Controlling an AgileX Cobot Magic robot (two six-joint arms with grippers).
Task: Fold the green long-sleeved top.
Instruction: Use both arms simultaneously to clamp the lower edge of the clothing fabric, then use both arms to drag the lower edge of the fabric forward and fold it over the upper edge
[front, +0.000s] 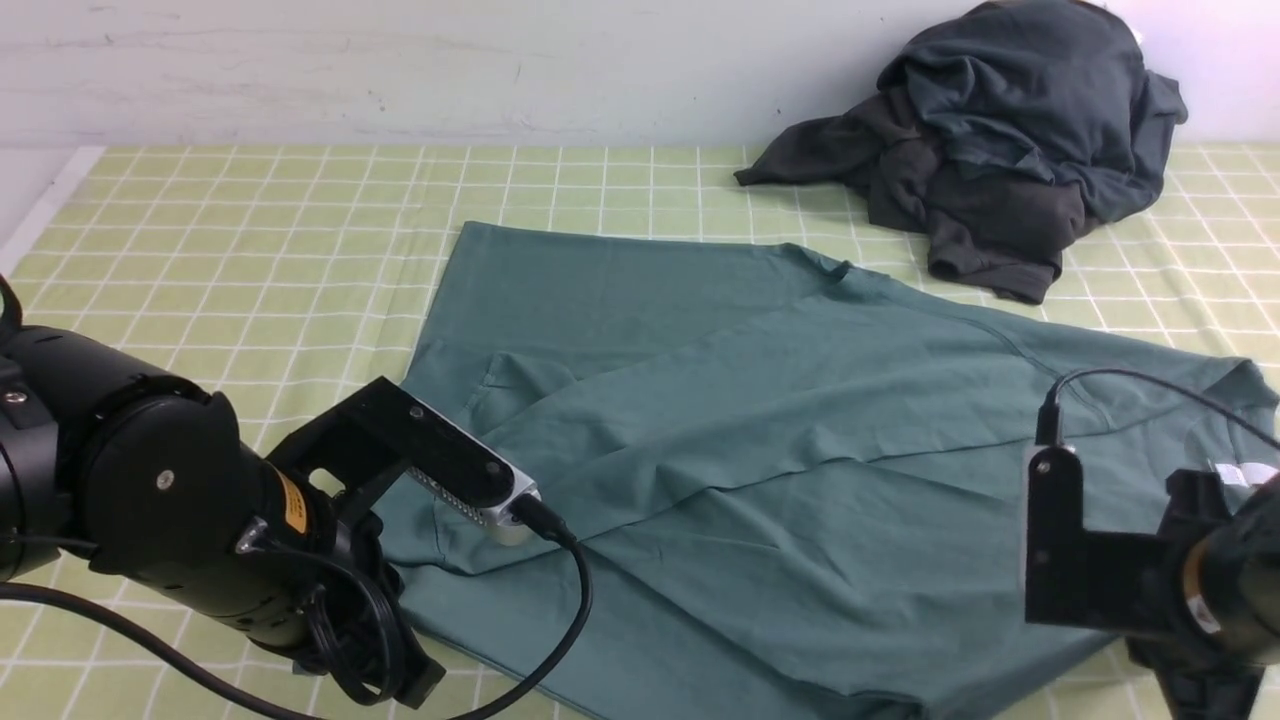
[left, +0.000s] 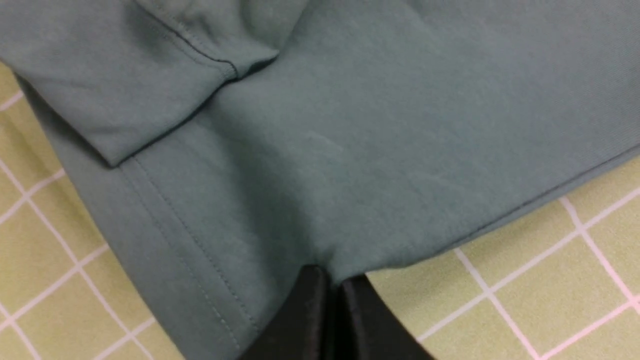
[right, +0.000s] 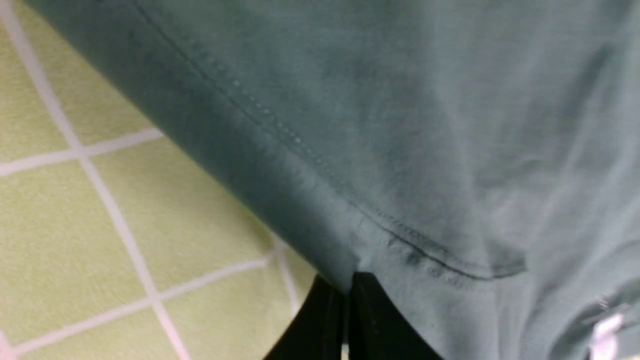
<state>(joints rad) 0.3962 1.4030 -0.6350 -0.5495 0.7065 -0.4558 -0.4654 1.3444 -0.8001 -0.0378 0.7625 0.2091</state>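
Left fingers (left: 305, 325) and right fingers (right: 380, 330) each pinch the green long-sleeved top (front: 760, 400) — at its edge

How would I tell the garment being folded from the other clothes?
On the yellow-green checked tablecloth, the green long-sleeved top lies spread out across the middle. Unlike the dark charcoal heap of clothes bunched at the far right, it is teal-green and lies flat.

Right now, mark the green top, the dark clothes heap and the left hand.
green top (front: 760, 400): front view, middle of its spread body.
dark clothes heap (front: 1010, 130): front view, centre of the pile.
left hand (left: 334, 282): left wrist view, between the shut fingertips pinching the top's edge.
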